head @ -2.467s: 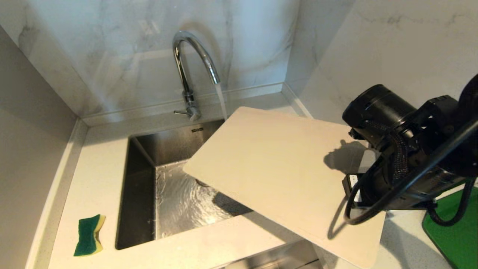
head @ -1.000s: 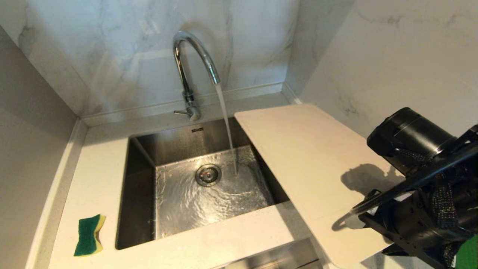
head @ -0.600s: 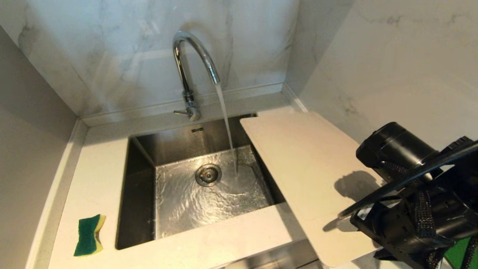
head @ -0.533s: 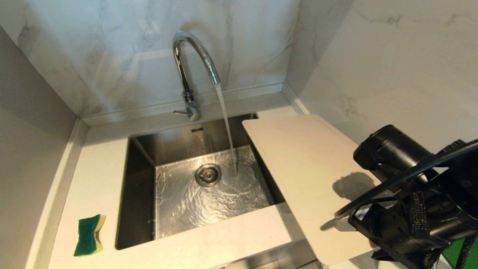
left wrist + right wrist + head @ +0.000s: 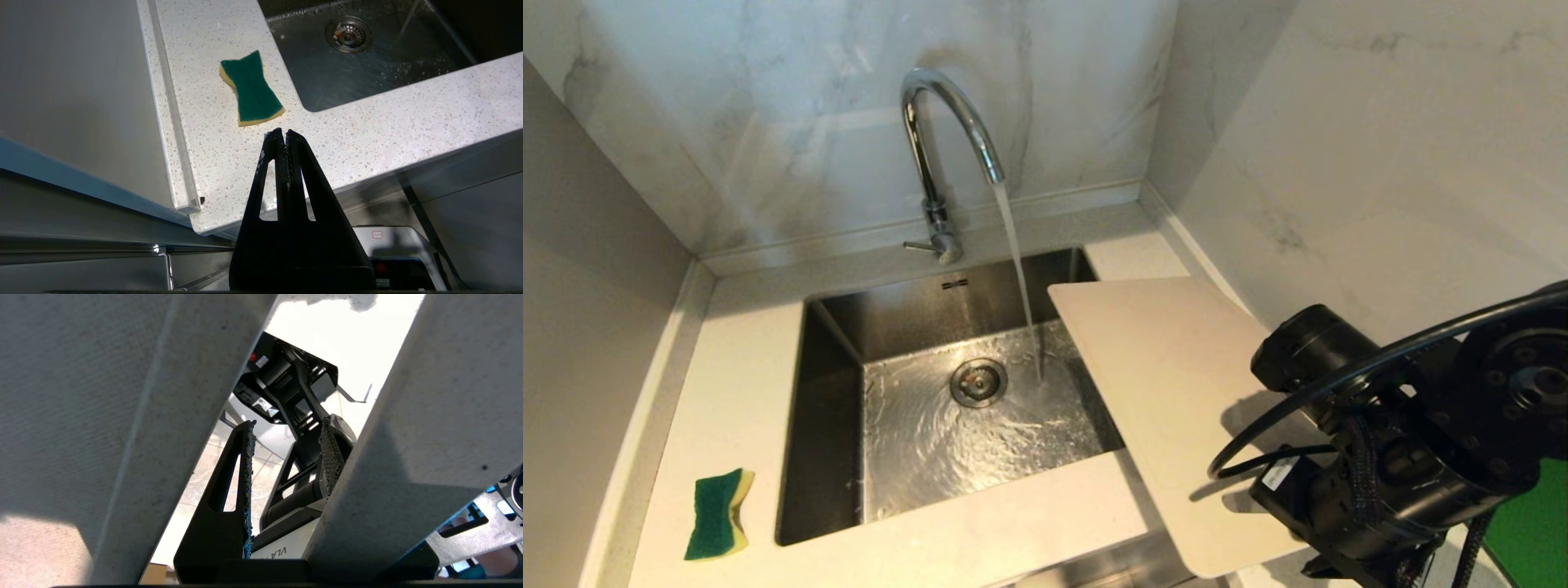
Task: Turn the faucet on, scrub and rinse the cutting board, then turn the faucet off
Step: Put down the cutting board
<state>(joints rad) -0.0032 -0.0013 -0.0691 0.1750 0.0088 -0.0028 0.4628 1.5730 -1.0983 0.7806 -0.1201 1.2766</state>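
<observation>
Faucet (image 5: 947, 139) running at upper centre; cutting board (image 5: 1168, 392) pinched by right gripper (image 5: 288, 447) at lower right, unscrubbed; left gripper (image 5: 284, 136) pressed together.

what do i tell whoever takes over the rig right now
Left gripper: shut, empty, parked by the counter's front edge near the sponge.
Right gripper: closed on the cutting board at its handle slot.
Board: held off the counter, over the right side of the sink, beside the stream, not under it.
Faucet: on, water running into the sink.
Done: faucet turned on.
Left: faucet off. The sponge lies on the counter left of the sink; cannot tell if the board has been scrubbed.
</observation>
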